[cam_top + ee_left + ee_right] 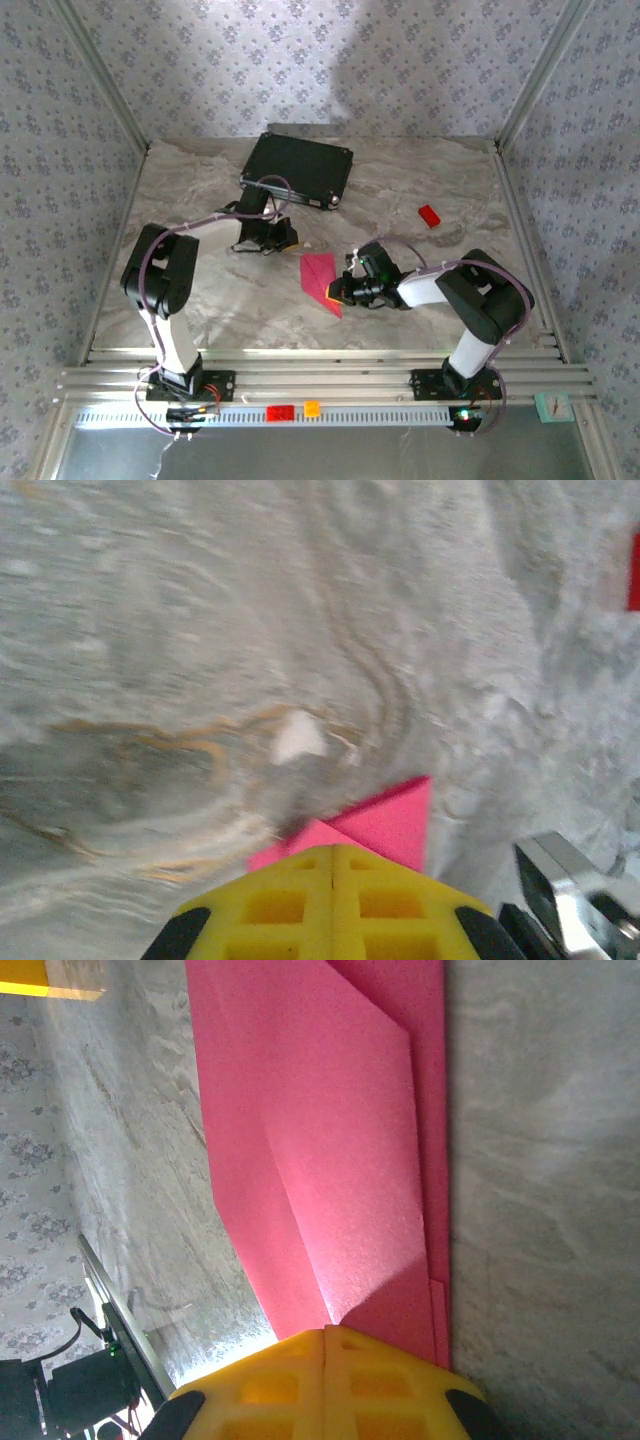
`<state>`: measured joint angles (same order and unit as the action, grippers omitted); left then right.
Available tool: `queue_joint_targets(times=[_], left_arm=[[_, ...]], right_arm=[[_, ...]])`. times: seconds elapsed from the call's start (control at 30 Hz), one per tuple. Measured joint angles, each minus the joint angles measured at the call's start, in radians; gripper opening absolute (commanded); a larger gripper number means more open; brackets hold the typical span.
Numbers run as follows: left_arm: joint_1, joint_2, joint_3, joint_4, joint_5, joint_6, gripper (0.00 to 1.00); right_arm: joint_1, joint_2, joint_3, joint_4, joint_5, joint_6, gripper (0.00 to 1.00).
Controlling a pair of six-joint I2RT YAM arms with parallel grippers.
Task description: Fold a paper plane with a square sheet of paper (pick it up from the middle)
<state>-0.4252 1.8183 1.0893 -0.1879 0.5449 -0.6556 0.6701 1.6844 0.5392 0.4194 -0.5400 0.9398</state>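
Observation:
The magenta-pink square sheet of paper [320, 280] lies flat mid-table, folded into a long pointed wedge with overlapping flaps [330, 1140]. My right gripper [338, 290] is shut, and its yellow fingertips [325, 1328] meet over the wedge's near end; I cannot tell whether they pinch any layer. My left gripper [285, 238] is shut too and sits just off the paper's far left corner. In the left wrist view a corner of the paper [390, 820] pokes out past the closed left gripper [333, 846], with nothing between the fingers.
A black case [298, 168] lies at the back of the table, close behind the left arm. A small red block [429, 215] sits at the back right. A red block [280, 411] and an orange cube [311, 408] rest on the front rail.

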Motion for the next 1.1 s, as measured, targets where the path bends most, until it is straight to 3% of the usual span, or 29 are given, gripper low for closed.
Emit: queue_joint_targets(times=[0.27,0.47,0.87,1.1], left_arm=[[-0.141,0.021,-0.026,0.055,0.045,-0.005,0.0],[-0.126,0.109,-0.036,0.067,0.047,-0.006,0.0],[-0.125,0.109,-0.035,0.067,0.041,0.031,0.0],[-0.125,0.11,-0.035,0.068,0.042,0.036,0.0]], right_arm=[[0.0,-0.005,0.004,-0.016,0.001,0.0,0.0],[0.001,-0.007,0.033,-0.075,0.001,0.0,0.0],[0.019,-0.033,0.172,-0.336,0.077,-0.016,0.0],[0.03,0.067,0.296,-0.356,0.089,-0.031,0.02]])
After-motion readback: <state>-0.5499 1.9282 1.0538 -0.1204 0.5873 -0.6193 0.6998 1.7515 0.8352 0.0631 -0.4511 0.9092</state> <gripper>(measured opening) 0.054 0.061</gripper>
